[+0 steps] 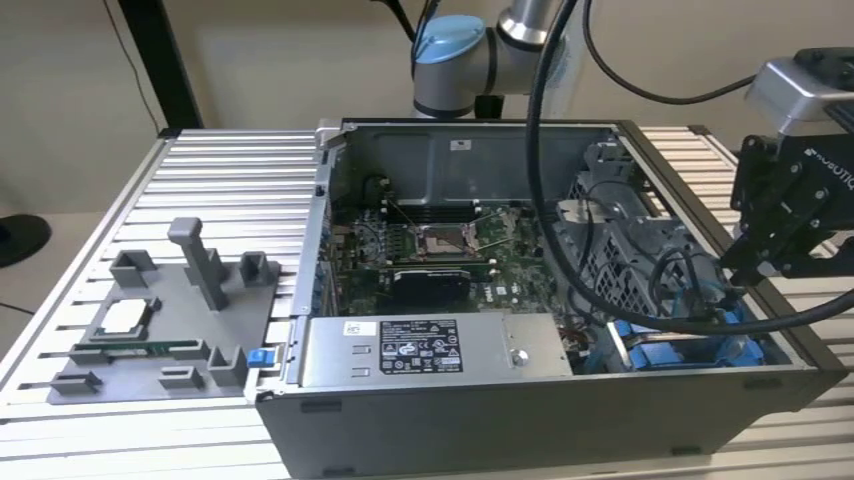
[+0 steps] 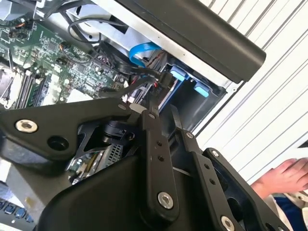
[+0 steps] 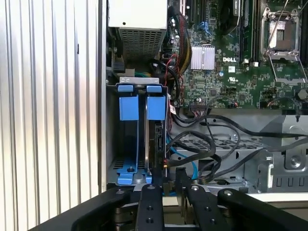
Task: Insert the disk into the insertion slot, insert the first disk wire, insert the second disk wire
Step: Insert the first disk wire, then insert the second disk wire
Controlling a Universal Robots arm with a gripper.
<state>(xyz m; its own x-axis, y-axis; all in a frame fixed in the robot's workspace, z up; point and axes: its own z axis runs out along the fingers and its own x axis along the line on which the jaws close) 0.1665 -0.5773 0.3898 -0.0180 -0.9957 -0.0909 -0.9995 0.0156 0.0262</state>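
A robotics lab bench: a ribbed silver aluminium table (image 1: 200, 170) carries an open grey metal computer case (image 1: 534, 410), with a grey plastic fixture plate (image 1: 134, 375) at the exterior view's left. A silver-and-blue jointed robot arm (image 1: 454, 60) rises at the far edge, before a plain beige wall (image 1: 267, 60).

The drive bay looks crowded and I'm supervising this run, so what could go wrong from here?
1. Looped black cables lie right beside the drive bay, with the gripper close by. It might snag or pinch one.
2. In the second wrist view, a person's hand is near the gripper's body. A sideways swing might hit it.
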